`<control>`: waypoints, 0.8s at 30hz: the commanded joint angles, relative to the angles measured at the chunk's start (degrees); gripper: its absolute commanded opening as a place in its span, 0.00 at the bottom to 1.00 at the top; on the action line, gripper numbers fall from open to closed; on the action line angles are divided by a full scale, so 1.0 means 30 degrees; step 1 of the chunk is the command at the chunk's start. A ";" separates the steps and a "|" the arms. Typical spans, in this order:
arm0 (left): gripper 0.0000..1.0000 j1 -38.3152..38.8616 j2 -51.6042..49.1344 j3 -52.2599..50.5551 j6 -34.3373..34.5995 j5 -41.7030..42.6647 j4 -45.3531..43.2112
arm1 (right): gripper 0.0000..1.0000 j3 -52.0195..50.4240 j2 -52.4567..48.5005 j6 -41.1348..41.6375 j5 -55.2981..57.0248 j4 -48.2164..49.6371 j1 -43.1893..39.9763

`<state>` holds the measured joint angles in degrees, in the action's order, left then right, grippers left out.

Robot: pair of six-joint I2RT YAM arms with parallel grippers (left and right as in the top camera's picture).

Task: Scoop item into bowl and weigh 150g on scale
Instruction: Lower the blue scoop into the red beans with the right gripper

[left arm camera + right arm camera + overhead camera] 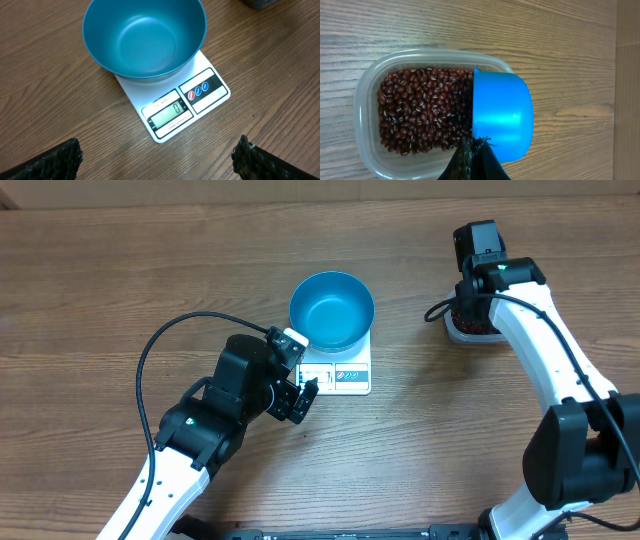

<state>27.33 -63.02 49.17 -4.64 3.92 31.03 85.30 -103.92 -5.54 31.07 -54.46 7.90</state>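
Two states logged: right gripper [472,159] clamped the scoop [502,115] by its handle over the beans [420,110] in the tub [364,100], upper right; bowl [331,310] on scale [352,376] lay leftward, centre; left gripper [158,162] gaped wide, empty.

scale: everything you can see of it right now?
The flat white square kitchen scale, plastic by its look, lies flat on the wooden table. Along its edge toward the robot: a greenish display reading 0 and a black-framed panel with one red and two blue round marks. The round deep bright blue bowl, empty, stands on it, covering most of the platform. The open left pincer hovers before the display corner, not touching.
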 commanded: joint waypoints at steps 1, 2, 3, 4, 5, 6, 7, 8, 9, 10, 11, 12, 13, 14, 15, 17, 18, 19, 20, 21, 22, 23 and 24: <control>0.99 -0.0109 -0.0095 -0.0073 -0.0160 0.0197 -0.0146 | 0.04 0.0408 -0.0095 -0.0692 0.0357 0.0277 -0.0051; 1.00 -0.0102 -0.0095 -0.0073 -0.0160 0.0197 -0.0160 | 0.04 0.0408 -0.0102 -0.0714 0.0430 0.0270 -0.0051; 1.00 -0.0102 -0.0095 -0.0073 -0.0160 0.0197 -0.0219 | 0.04 0.0408 -0.0102 -0.0758 0.0466 0.0270 -0.0051; 1.00 -0.0102 -0.0095 -0.0073 -0.0160 0.0204 -0.0233 | 0.04 0.0408 -0.0102 -0.0758 0.0481 0.0262 -0.0051; 1.00 -0.0102 -0.0095 -0.0073 -0.0153 0.0204 -0.0277 | 0.04 0.0408 -0.0102 -0.0758 0.0481 0.0255 -0.0051; 1.00 -0.0102 -0.0095 -0.0073 -0.0153 0.0211 -0.0284 | 0.04 0.0408 -0.0102 -0.0758 0.0481 0.0255 -0.0051; 1.00 -0.0102 -0.0095 -0.0073 -0.0153 0.0211 -0.0284 | 0.04 0.0393 -0.0102 -0.0758 0.0474 0.0255 -0.0051; 1.00 -0.0102 -0.0095 -0.0073 -0.0153 0.0204 -0.0284 | 0.04 0.0342 -0.0109 -0.0758 0.0459 0.0270 -0.0051; 0.99 -0.0102 -0.0095 -0.0073 -0.0160 0.0204 -0.0284 | 0.04 0.0299 -0.0109 -0.0750 0.0372 0.0270 -0.0051; 1.00 -0.0102 -0.0095 -0.0073 -0.0160 0.0204 -0.0277 | 0.04 0.0255 -0.0124 -0.0743 0.0182 0.0262 -0.0051; 0.99 -0.0102 -0.0095 -0.0073 -0.0160 0.0204 -0.0284 | 0.04 0.0168 -0.0124 -0.0750 -0.0080 0.0277 -0.0051; 0.99 -0.0102 -0.0095 -0.0073 -0.0160 0.0204 -0.0284 | 0.04 0.0102 -0.0124 -0.0743 -0.0423 0.0277 -0.0051; 0.99 -0.0102 -0.0095 -0.0073 -0.0160 0.0204 -0.0284 | 0.04 0.0051 -0.0146 -0.0743 -0.0809 0.0262 -0.0051; 1.00 -0.0102 -0.0095 -0.0073 -0.0160 0.0197 -0.0284 | 0.04 0.0051 -0.0182 -0.0736 -0.1020 0.0197 -0.0051; 1.00 -0.0102 -0.0095 -0.0073 -0.0160 0.0197 -0.0284 | 0.04 0.0051 -0.0197 -0.0678 -0.1144 0.0109 -0.0051; 1.00 -0.0102 -0.0095 -0.0073 -0.0160 0.0197 -0.0284 | 0.04 0.0051 -0.0233 -0.0641 -0.1399 -0.0080 -0.0051; 0.99 -0.0102 -0.0095 -0.0073 -0.0160 0.0197 -0.0291 | 0.04 0.0051 -0.0233 -0.0597 -0.1413 -0.0168 -0.0051; 1.00 -0.0102 -0.0095 -0.0073 -0.0160 0.0197 -0.0284 | 0.04 0.0051 -0.0233 -0.0597 -0.1464 -0.0270 -0.0051; 1.00 -0.0102 -0.0095 -0.0073 -0.0160 0.0197 -0.0291 | 0.04 0.0051 -0.0233 -0.0597 -0.1494 -0.0335 -0.0051; 1.00 -0.0102 -0.0095 -0.0073 -0.0160 0.0197 -0.0284 | 0.04 0.0051 -0.0233 -0.0605 -0.1661 -0.0408 -0.0051; 1.00 -0.0109 -0.0095 -0.0073 -0.0160 0.0197 -0.0284 | 0.04 0.0051 -0.0240 -0.0605 -0.1894 -0.0459 -0.0051; 1.00 -0.0109 -0.0095 -0.0073 -0.0160 0.0197 -0.0284 | 0.04 0.0051 -0.0248 -0.0605 -0.2142 -0.0503 -0.0051; 0.99 -0.0102 -0.0095 -0.0073 -0.0160 0.0197 -0.0284 | 0.04 0.0051 -0.0248 -0.0605 -0.2470 -0.0539 -0.0051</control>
<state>27.33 -63.02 49.15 -4.64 3.92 30.41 85.30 -104.20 -7.51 26.89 -55.64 7.90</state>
